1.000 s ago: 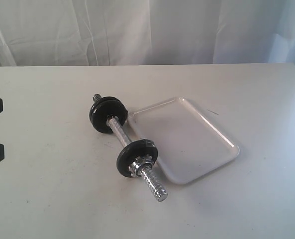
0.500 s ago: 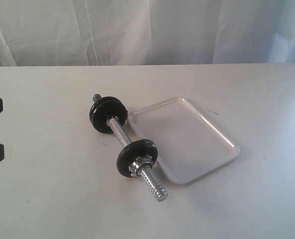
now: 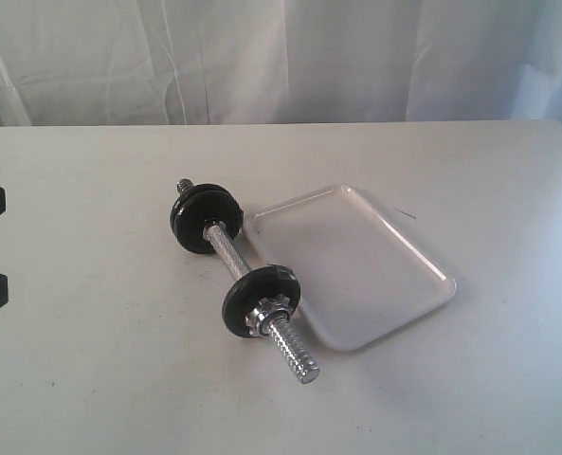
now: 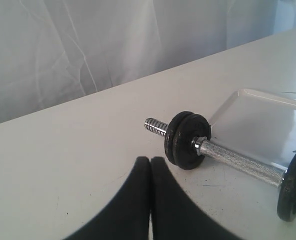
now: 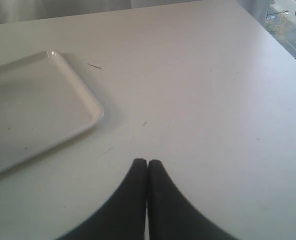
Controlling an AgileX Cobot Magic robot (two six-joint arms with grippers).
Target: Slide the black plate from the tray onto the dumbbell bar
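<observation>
While the left end effector [image 4: 151, 161] and the right end effector [image 5: 147, 163] each hung over the bench [image 3: 91, 379] with fingers pressed together on nothing, the dumbbell bar [image 3: 226, 251] lay from 11 o'clock to 5 o'clock in the exterior view. One black plate [image 3: 243, 294] sat on it toward the 5 o'clock end behind a chrome nut [image 3: 262, 318], a plate pair [image 3: 197, 223] sat toward 11 o'clock, and the tray [image 3: 356, 275] lay just beside the bar at its 3 o'clock.

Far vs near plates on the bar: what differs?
Far pair is two discs stacked; near plate is single. A chrome nut sits against the near plate; none shows by the far pair. Thread juts longer past the near plate than the far pair. Both black, on the dumbbell bar.
</observation>
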